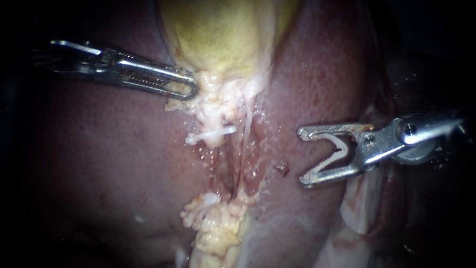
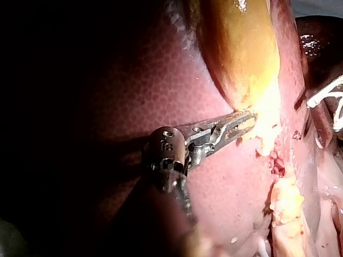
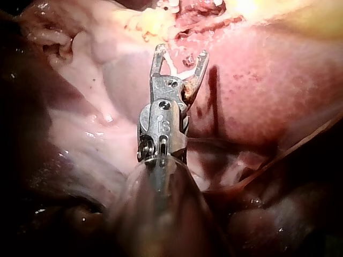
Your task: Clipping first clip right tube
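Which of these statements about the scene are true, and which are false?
1. The right instrument carries a loaded clip between its jaws. True.
2. The loaded clip is already around the right tube. False: it hangs apart from the tube, over the liver.
3. The left instrument grips pale tissue at the gallbladder's lower end. True.
4. No other clip shows near the tubes. False: a second clip lies crosswise just left of the right tube.
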### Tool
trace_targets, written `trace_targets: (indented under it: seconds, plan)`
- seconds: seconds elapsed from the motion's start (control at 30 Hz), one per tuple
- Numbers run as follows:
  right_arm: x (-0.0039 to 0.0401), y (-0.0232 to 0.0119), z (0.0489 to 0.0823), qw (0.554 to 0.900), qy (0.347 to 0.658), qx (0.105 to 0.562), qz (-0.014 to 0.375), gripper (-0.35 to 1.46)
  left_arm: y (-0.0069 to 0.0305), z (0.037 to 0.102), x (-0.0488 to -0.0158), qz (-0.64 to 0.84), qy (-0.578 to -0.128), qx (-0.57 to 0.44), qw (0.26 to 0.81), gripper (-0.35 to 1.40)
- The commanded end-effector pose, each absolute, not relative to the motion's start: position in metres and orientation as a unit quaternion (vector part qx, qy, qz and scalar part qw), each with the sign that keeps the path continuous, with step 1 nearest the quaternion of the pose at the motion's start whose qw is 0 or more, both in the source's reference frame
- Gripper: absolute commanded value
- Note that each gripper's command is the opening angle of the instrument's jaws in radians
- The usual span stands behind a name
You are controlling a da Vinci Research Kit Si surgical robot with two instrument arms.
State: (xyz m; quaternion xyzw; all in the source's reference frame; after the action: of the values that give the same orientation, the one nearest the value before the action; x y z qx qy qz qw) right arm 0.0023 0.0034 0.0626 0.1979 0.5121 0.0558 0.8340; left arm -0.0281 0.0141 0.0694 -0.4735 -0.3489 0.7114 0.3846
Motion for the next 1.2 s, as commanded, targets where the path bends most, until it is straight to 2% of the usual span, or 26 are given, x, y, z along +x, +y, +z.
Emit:
trace_targets:
  seconds: [0.03, 0.13, 0.33, 0.43, 0.63, 0.87, 1.2]
  plan:
    - [0.0024, 0.0034, 0.0626, 0.834, 0.512, 0.198, 0.056, 0.50, 0.0143, 0.0688, -0.0276, 0.711, -0.351, -0.473, 0.384, -0.35]
    - [0.0025, 0.0034, 0.0626, 0.834, 0.512, 0.198, 0.056, 0.50, 0.0153, 0.0661, -0.0256, 0.708, -0.358, -0.470, 0.388, -0.35]
    - [0.0027, 0.0032, 0.0625, 0.834, 0.512, 0.197, 0.056, 0.50, 0.0174, 0.0601, -0.0200, 0.700, -0.336, -0.494, 0.391, -0.35]
    - [0.0029, 0.0032, 0.0625, 0.834, 0.512, 0.197, 0.057, 0.50, 0.0180, 0.0585, -0.0186, 0.697, -0.333, -0.498, 0.394, -0.35]
    - [0.0046, 0.0032, 0.0626, 0.831, 0.513, 0.209, 0.048, 0.50, 0.0177, 0.0579, -0.0189, 0.696, -0.329, -0.501, 0.395, -0.35]
    - [0.0080, 0.0023, 0.0639, 0.805, 0.528, 0.252, 0.091, 0.50, 0.0175, 0.0580, -0.0190, 0.696, -0.328, -0.501, 0.395, -0.35]
    - [0.0138, 0.0008, 0.0684, 0.792, 0.528, 0.282, 0.119, 0.49, 0.0173, 0.0581, -0.0192, 0.697, -0.327, -0.501, 0.396, -0.35]
